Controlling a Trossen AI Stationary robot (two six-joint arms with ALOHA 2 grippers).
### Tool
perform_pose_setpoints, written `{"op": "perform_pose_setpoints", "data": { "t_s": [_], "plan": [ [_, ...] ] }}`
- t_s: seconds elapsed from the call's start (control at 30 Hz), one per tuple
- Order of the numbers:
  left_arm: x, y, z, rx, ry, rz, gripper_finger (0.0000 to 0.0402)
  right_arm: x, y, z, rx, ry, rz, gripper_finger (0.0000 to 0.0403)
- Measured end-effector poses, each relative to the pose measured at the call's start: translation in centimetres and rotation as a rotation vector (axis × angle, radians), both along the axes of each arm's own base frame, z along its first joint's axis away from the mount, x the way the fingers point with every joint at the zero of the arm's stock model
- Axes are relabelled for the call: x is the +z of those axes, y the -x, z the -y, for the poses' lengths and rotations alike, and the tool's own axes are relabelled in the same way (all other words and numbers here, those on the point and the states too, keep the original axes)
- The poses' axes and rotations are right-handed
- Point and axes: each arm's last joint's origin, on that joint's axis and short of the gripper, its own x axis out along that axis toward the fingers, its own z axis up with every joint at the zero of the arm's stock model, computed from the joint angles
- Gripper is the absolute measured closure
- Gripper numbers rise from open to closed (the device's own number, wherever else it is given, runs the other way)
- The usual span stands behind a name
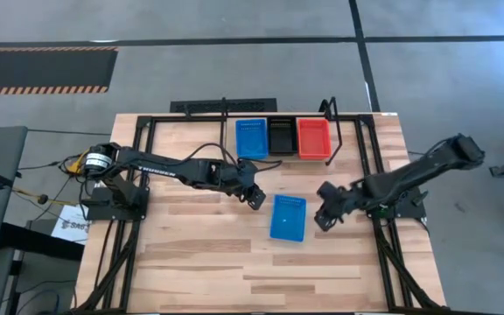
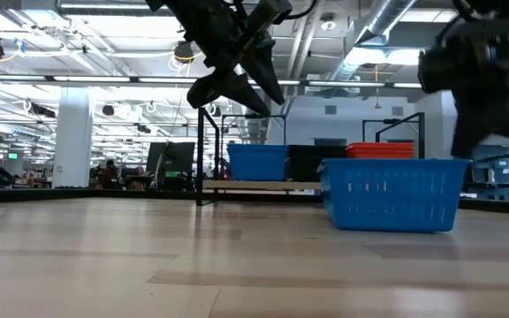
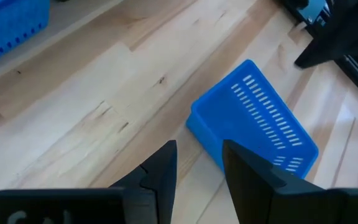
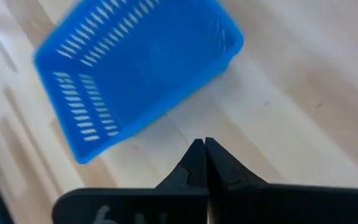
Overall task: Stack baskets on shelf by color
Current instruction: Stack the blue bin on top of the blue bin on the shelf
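On the shelf point(image 2: 263, 185) at the table's far edge stand a blue basket point(image 1: 252, 138), a black basket point(image 1: 281, 136) and a red-orange basket point(image 1: 313, 138) side by side. A loose blue basket point(image 1: 288, 218) rests on its bottom on the tabletop, open side up. My left gripper point(image 3: 197, 180) hangs open above the table, just left of and beyond that basket, with nothing between its fingers. My right gripper point(image 4: 204, 149) is shut and hovers close to the basket's right side, holding nothing.
Black metal rods point(image 1: 370, 175) run along both sides of the plank tabletop, by the arm bases. The near half of the table point(image 1: 234, 271) is bare wood. The room beyond shows in the low view.
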Motion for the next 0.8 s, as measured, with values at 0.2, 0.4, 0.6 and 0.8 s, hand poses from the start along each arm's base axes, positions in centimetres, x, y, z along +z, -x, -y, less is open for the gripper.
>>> {"op": "perform_pose_setpoints", "data": {
  "t_s": [0.2, 0.4, 0.6, 0.8],
  "plan": [
    [-0.1, 0.1, 0.0, -0.017, 0.0, -0.015, 0.0288, -3.0, -1.6, -1.1, 0.015, 0.001, -0.048, 0.0401],
    [-0.1, 0.1, 0.0, -0.017, 0.0, -0.016, 0.0288, -4.6, -3.5, -1.3, 0.05, 0.008, -0.028, 0.0402],
    [-0.1, 0.1, 0.0, -0.002, 0.022, -0.014, 0.0288, -5.3, -5.1, -0.4, 0.054, 0.032, 0.035, 0.0402],
    [-0.1, 0.1, 0.1, 0.008, 0.033, -0.014, 0.0288, -4.7, -5.9, 1.6, 0.039, 0.079, 0.105, 0.0402]
  ]
}}
